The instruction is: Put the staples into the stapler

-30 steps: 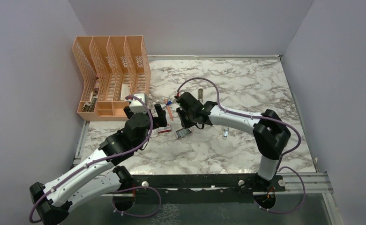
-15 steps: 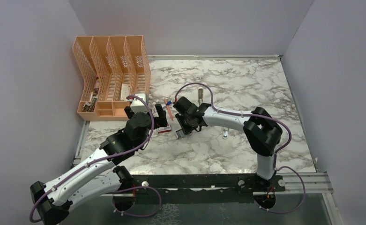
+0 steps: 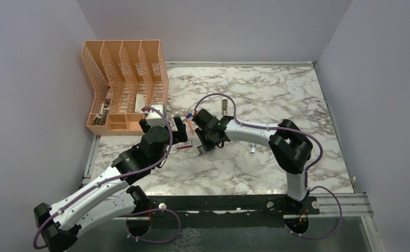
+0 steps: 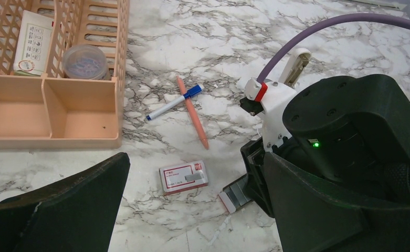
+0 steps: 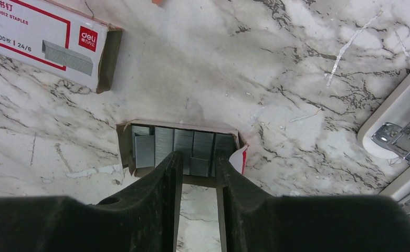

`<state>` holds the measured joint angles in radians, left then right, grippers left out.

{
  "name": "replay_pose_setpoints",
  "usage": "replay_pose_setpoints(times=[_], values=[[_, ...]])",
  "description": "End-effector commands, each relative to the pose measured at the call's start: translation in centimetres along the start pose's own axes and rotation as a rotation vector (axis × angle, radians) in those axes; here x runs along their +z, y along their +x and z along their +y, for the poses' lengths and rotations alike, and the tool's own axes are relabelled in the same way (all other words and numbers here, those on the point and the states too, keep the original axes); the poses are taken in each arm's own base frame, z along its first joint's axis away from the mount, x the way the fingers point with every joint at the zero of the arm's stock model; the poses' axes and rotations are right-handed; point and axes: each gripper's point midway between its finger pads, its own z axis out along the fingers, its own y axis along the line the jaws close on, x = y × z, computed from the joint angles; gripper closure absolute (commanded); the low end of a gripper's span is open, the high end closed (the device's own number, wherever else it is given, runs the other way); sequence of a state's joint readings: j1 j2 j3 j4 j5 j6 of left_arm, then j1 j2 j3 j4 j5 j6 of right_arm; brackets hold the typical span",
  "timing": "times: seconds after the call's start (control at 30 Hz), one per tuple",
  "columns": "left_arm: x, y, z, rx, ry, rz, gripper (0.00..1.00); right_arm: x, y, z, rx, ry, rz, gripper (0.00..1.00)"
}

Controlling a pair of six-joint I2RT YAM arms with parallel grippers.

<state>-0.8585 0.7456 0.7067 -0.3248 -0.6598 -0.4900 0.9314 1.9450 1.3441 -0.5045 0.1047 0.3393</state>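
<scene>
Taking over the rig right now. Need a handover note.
Left gripper: open, empty, over the box sleeve.
Right gripper: jaws slightly apart, tips at the staples in their tray; nothing lifted.
Stapler: lies apart from the tray, looks open, metal parts showing.
Done: tray is out of the sleeve.
Left: grip staples, load the stapler, close it.

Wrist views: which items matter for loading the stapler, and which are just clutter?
Job: staples; stapler; red-and-white staple box.
Lying about: orange pen; blue-capped marker; peach organiser.
</scene>
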Motion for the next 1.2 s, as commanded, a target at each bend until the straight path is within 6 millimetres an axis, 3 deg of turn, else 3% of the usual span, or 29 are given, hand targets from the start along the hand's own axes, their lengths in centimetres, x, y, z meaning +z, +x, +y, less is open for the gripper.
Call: replay_pose_setpoints(times=[0.0, 0.37, 0.6, 0.73, 0.9, 1.17], values=[[0.0, -0.6, 0.4, -0.013, -0.022, -0.020, 0.01, 0.3, -0.2, -0.1, -0.002, 0.040, 0.003, 0.68], [-0.1, -0.5, 0.4, -0.015, -0.020, -0.020, 0.01, 0.2, -0.2, -0.5, 0.029, 0.067, 0.013, 0.78], [-0.1, -0.5, 0.4, -0.016, -0.020, -0.020, 0.01, -2.3, -2.1, 0.4, 0.058, 0.018, -0.068, 0.78], [-0.1, -0.6, 0.4, -0.018, -0.021, -0.021, 0.01, -3.9, -2.2, 0.3, 0.086, 0.003, -0.097, 0.78], [-0.1, -0.3, 0.5, -0.017, -0.025, -0.016, 0.01, -5.2, 0.0, -1.0, 0.148, 0.040, -0.084, 0.78], [0.2, 0.3, 0.6, -0.015, -0.034, -0.003, 0.01, -4.0, 7.2, -2.7, 0.227, 0.093, 0.068, 0.78]])
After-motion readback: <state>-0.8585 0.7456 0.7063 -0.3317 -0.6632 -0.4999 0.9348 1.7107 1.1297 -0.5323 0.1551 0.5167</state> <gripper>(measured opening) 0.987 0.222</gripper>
